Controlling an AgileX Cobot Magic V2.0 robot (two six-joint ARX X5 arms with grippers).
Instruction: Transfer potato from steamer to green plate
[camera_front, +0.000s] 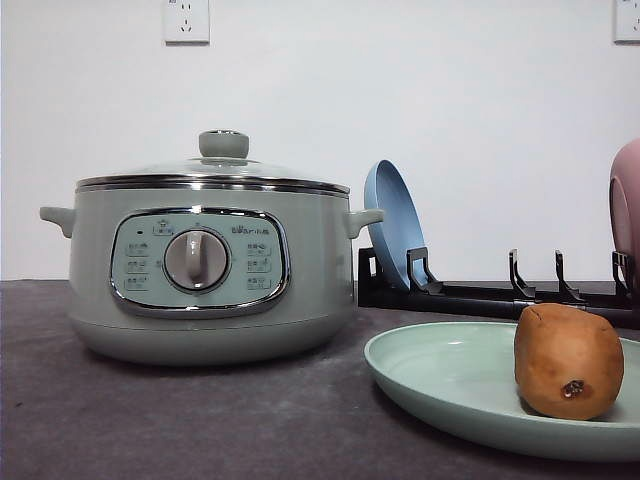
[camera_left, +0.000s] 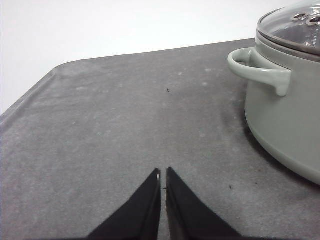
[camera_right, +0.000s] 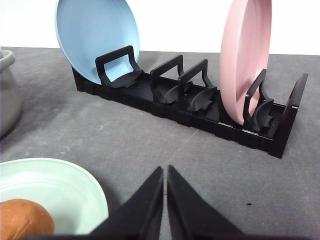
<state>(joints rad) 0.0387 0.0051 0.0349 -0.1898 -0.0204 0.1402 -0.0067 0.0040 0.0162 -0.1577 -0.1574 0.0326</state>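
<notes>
1. While sitting lidded on the tabletop (camera_front: 200, 420), steamer (camera_front: 205, 270) standing left of green plate (camera_front: 450, 385).
2. Potato (camera_front: 568, 360) resting on that plate.
3. Left hand (camera_left: 163, 175) and right hand (camera_right: 165, 172) hovering, fingers pressed together, gripping nothing.

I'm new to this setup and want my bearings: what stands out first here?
The big sage-green steamer with its glass lid on sits at the left of the table. To its right, the potato rests on the green plate. Behind them a black dish rack holds a blue plate and a pink dish upright.
</notes>
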